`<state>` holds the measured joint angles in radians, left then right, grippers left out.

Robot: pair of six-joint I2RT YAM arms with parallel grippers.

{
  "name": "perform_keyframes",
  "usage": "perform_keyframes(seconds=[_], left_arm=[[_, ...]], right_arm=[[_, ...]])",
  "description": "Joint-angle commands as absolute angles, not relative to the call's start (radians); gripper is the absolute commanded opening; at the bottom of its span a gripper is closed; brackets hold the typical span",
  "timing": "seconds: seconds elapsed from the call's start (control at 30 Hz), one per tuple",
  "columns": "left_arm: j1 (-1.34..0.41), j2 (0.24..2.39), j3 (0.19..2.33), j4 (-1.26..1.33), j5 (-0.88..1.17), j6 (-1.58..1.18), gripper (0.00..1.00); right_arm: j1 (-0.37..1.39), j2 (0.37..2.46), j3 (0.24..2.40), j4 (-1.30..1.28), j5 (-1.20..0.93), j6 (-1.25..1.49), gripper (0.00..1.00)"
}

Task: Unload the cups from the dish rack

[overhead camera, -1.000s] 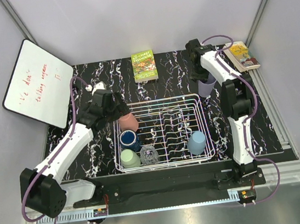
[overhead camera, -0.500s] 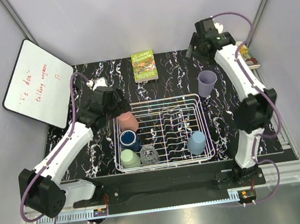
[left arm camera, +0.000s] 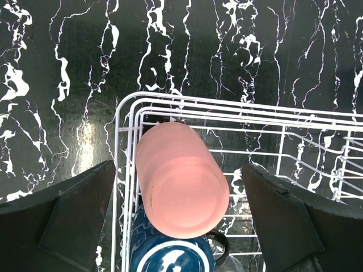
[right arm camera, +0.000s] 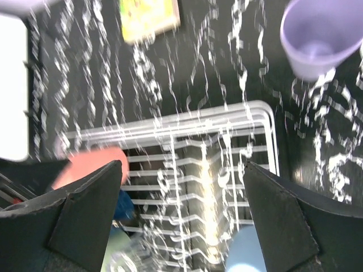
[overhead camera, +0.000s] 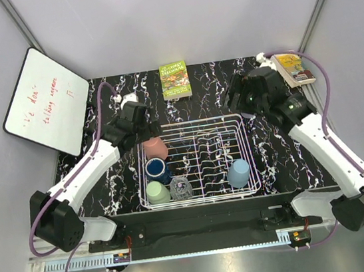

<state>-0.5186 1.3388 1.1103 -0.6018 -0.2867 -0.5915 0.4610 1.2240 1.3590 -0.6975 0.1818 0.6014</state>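
Note:
The white wire dish rack (overhead camera: 197,122) holds a salmon pink cup (overhead camera: 156,147), a dark blue cup (overhead camera: 157,169), a pale green cup (overhead camera: 157,193), a clear glass (overhead camera: 181,188) and a light blue cup (overhead camera: 238,173). My left gripper (overhead camera: 137,124) is open just above the tilted salmon cup (left arm camera: 181,181), with one finger on each side of it, not touching. My right gripper (overhead camera: 239,99) is open and empty over the rack's back right corner (right arm camera: 187,122). The lavender cup (right arm camera: 317,37) stands upright on the table behind the rack; my right arm hides it in the top view.
A whiteboard (overhead camera: 46,100) leans at the far left. A green book (overhead camera: 175,80) lies behind the rack and a yellow book (overhead camera: 292,68) lies at the back right. The rack's upright tines (overhead camera: 208,153) fill its middle.
My right arm has risen from the far back right to above the rack's back right corner, leaving the lavender cup on the table. My left gripper shifted slightly over the salmon cup.

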Motion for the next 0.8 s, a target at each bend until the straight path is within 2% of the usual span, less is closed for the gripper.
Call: perform_keyframes(seconds=[0.0,0.37,0.43,0.5,0.6,0.7,0.73,0.77], left_arm=[[-0.531,1.338,1.109,-0.592,-0.327,-0.592,0.99],[-0.617,1.416,1.109,-0.588,-0.350,-0.623,0.97],[-0.617,1.420,1.108,-0.587,-0.356,-0.626,0.90],[-0.617,1.422,1.109,-0.587,-0.356,-0.629,0.79],[-0.617,1.414,1.111,-0.589,-0.356,-0.627,0.57],[-0.618,1.405,1.108,-0.589,-0.367,-0.624,0.18],[-0.618,1.398,1.106,-0.591,-0.373,-0.623,0.00],[-0.618,1.385,1.106,-0.591,-0.373,-0.621,0.00]], right_arm=[[0.508,1.144,1.251,-0.638,0.187,0.618,0.96],[0.522,1.011,1.039,-0.561,0.115,0.657,0.94],[0.520,0.988,1.031,-0.555,0.112,0.657,0.94],[0.522,0.979,1.026,-0.554,0.113,0.653,0.93],[0.522,0.971,1.028,-0.552,0.112,0.652,0.93],[0.522,0.969,1.025,-0.551,0.112,0.649,0.92],[0.522,0.965,1.025,-0.551,0.110,0.649,0.92],[0.522,0.963,1.020,-0.551,0.112,0.649,0.92]])
